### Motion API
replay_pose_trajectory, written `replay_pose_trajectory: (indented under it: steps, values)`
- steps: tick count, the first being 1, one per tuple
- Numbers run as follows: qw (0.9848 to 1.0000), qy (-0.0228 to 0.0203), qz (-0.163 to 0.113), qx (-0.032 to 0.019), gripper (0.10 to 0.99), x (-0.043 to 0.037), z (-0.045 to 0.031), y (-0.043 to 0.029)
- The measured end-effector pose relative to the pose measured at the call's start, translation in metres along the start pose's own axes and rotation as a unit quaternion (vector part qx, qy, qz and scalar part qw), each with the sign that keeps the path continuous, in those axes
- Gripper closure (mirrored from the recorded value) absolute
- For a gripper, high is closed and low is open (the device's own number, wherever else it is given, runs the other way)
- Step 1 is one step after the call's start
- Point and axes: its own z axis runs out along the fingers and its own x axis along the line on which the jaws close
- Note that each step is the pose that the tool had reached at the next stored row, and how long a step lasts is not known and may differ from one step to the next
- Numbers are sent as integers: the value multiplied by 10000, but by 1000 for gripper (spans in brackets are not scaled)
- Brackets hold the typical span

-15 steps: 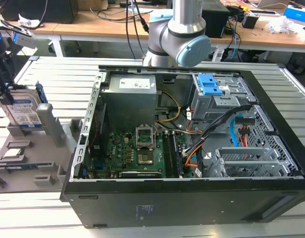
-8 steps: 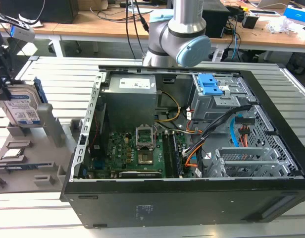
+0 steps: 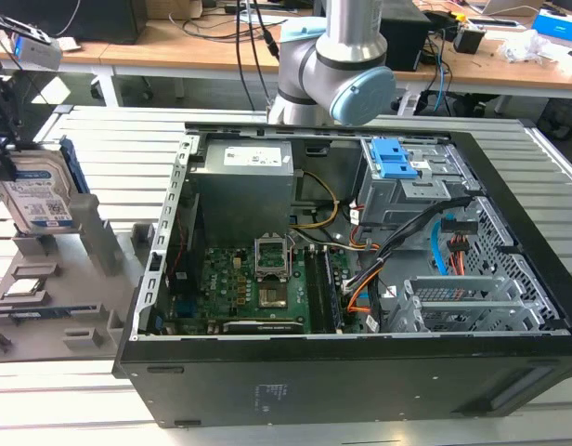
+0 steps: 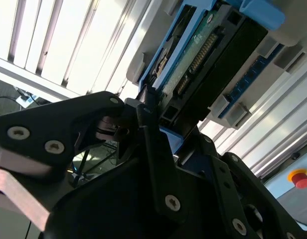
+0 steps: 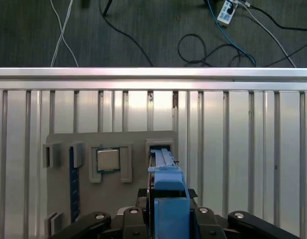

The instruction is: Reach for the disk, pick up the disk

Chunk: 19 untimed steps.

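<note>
The disk (image 3: 40, 200) stood upright in a slot at a corner of the grey holder plate (image 5: 118, 199), the gripper (image 5: 169, 201) astride it; it had clamped the disk. We judged a centred squeeze and a straight pull out of the slot best
</note>
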Motion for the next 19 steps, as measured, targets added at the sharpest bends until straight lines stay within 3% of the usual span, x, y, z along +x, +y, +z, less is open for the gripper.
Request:
replay_pose_trajectory:
  steps: [5,10,19]
  values:
    - [10000,0,0,0,722,6,-131,2]
    - [10000,0,0,0,722,10,-216,2]
    - [10000,0,0,0,722,20,-473,7]
